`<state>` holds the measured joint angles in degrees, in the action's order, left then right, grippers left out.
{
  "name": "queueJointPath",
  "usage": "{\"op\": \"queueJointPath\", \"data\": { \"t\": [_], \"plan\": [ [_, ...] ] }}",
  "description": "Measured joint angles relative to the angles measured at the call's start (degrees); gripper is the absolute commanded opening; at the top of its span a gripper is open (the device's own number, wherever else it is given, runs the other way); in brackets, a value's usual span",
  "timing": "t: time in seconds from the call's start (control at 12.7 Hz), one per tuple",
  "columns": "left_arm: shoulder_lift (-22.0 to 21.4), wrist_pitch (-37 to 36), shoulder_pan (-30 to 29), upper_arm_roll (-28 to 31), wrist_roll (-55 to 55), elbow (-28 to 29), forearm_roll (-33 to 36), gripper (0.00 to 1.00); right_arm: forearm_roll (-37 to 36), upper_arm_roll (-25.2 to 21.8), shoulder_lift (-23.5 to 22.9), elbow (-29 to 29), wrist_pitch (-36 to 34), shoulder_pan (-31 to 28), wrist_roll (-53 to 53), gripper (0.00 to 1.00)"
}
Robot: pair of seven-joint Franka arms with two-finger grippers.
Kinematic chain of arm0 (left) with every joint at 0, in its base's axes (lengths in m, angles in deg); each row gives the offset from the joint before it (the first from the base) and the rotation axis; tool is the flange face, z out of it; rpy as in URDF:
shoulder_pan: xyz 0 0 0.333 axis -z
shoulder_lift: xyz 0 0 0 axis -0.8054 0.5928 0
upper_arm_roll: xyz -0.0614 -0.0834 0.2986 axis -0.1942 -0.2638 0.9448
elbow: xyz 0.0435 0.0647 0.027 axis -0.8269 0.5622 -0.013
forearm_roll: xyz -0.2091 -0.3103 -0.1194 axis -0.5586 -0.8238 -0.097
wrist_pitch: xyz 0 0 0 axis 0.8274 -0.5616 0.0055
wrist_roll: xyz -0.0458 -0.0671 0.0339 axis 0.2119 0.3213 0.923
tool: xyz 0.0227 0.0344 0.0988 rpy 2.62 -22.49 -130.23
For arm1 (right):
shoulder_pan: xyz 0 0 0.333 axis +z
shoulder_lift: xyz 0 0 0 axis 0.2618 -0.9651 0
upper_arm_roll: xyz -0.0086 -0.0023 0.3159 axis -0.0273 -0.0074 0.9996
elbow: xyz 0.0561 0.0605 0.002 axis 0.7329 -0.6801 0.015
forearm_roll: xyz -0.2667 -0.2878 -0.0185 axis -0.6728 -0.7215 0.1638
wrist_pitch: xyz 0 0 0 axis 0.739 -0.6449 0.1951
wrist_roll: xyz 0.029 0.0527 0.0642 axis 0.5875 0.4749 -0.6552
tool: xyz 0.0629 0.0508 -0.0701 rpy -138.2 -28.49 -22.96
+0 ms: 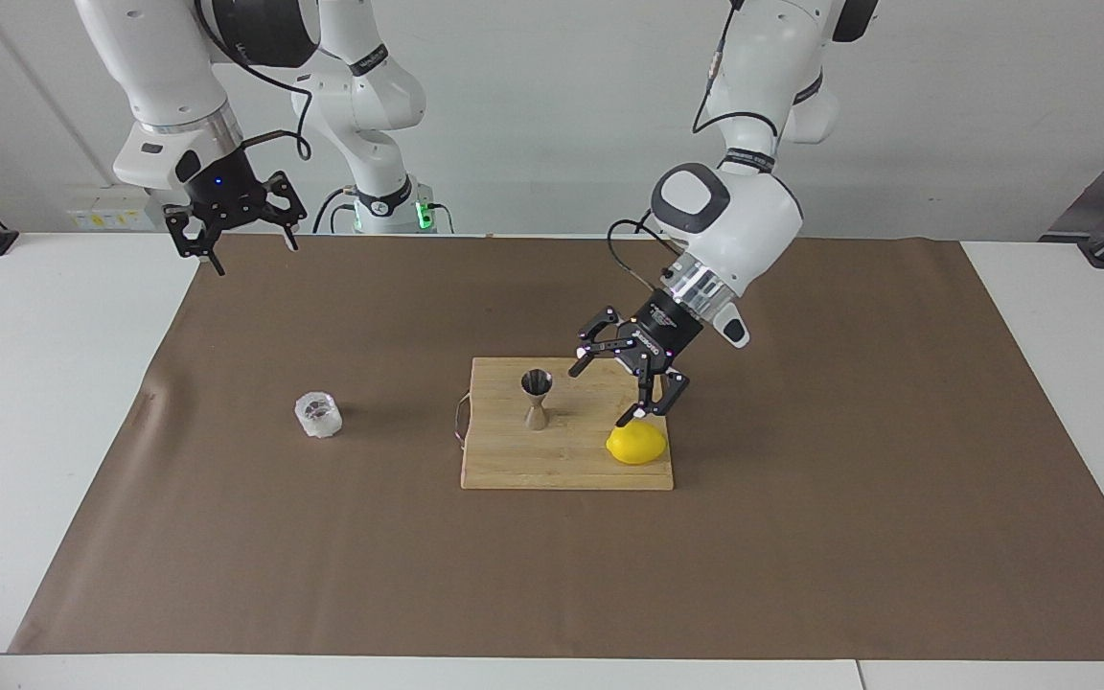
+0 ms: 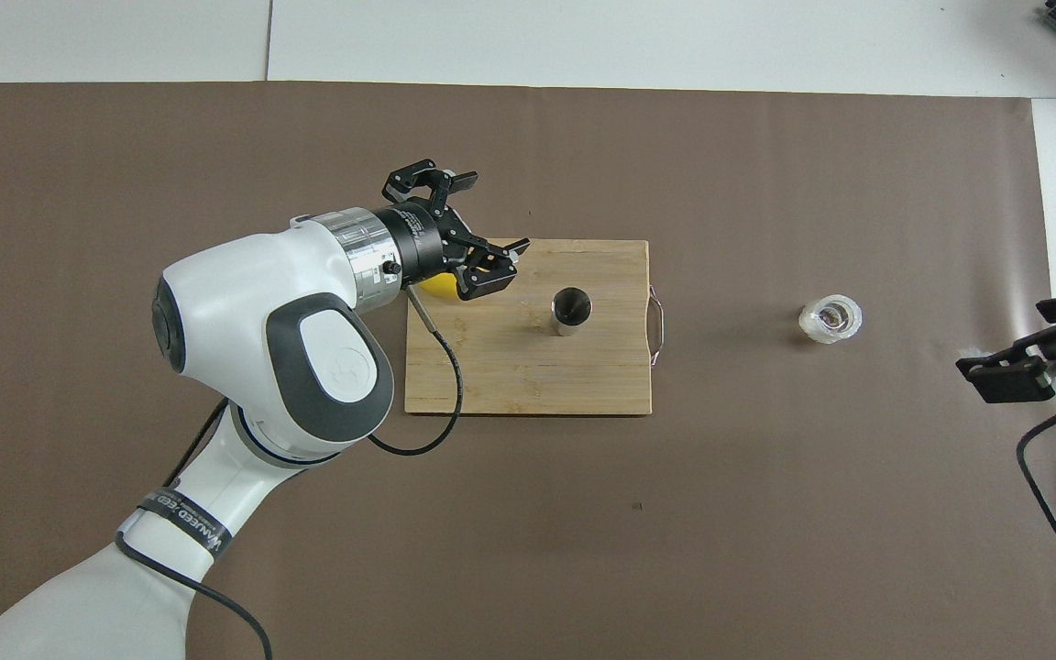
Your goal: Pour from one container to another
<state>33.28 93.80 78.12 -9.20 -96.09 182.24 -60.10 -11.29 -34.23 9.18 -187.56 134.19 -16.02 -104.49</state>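
Tumbler (image 1: 318, 415) on brown paper (image 1: 801, 537) — white table (image 1: 34, 383), white wall (image 1: 533, 115).

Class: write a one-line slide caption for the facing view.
Left gripper open over the lemon; jigger and tumbler untouched.

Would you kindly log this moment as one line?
left gripper: open, over board | right gripper: open, raised | jigger: upright on board | tumbler: on mat

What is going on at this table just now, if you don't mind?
Nothing is held at the moment. The jigger stands upright on the board, with a lemon beside it. The left claw hangs open over the board by the lemon. The glass sits untouched on the mat toward the right arm's end, and the right claw is moving, open and raised.
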Motion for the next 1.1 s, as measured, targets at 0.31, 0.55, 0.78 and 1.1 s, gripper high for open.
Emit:
{"op": "queueJointPath", "data": {
  "t": [0.31,0.55,0.78,1.1],
  "plan": [
    [-0.59,-9.90,-3.35,0.14,0.07,-0.67,23.33,1.00,4.90,-0.07,-1.20,-2.03,2.55,-3.92,-17.48,1.00],
    [-0.82,-14.29,-3.85,0.62,1.77,-1.06,42.48,1.00,10.61,-0.19,-4.60,-3.14,5.17,-8.52,-34.60,1.00],
    [-1.65,-18.11,-3.92,0.83,13.17,-1.13,51.90,1.00,15.45,-0.31,-9.37,-3.32,5.39,-12.26,-47.99,1.00],
    [-2.97,-24.63,-7.55,1.71,43.16,-1.14,52.82,1.00,23.81,-0.35,-17.28,-3.66,5.46,-16.03,-67.46,1.00]
  ]
}}
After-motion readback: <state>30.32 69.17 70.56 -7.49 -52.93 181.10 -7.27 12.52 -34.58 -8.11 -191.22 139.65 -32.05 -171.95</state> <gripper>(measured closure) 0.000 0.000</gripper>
